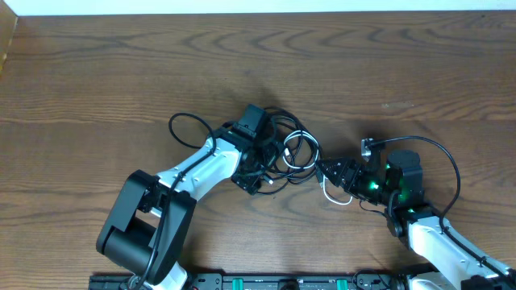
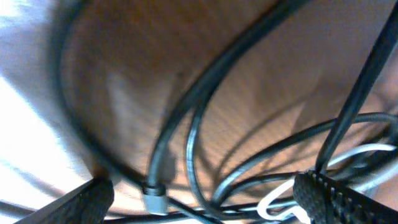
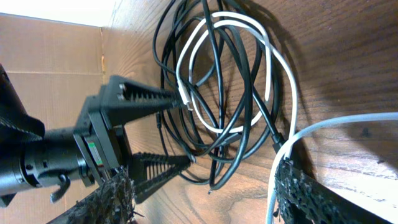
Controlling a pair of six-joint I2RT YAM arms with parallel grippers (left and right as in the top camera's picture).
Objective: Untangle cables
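**Cables bunched at mid-table, both my grippers loose**

Cables point(image 1: 292, 151) lie in one knot on the wooden table point(image 1: 121, 64), between my two arms and a little nearer the front edge. On the left, the black loop point(image 1: 187, 129) by my left arm is the arm's own cable.

My left gripper point(image 1: 260, 171) is down at the left edge of the knot. Its fingers point(image 2: 93, 200) stand wide apart and clamp nothing. Its wrist camera shows several black strands crossing the gap between them, and a grey plug end point(image 2: 154, 200) lying close to the left finger. Seen from my right wrist, the same gripper point(image 3: 186, 127) has both toothed fingers spread, with black coils running between them.

In the middle, the white cable point(image 3: 273, 68) winds through the black coils in overlapping loops.

On the right, my right gripper point(image 1: 343, 177) sits at the knot's right edge, jaws released too. A run of the white cable passes just beside its right finger point(image 3: 305, 193). I cannot tell whether it touches.
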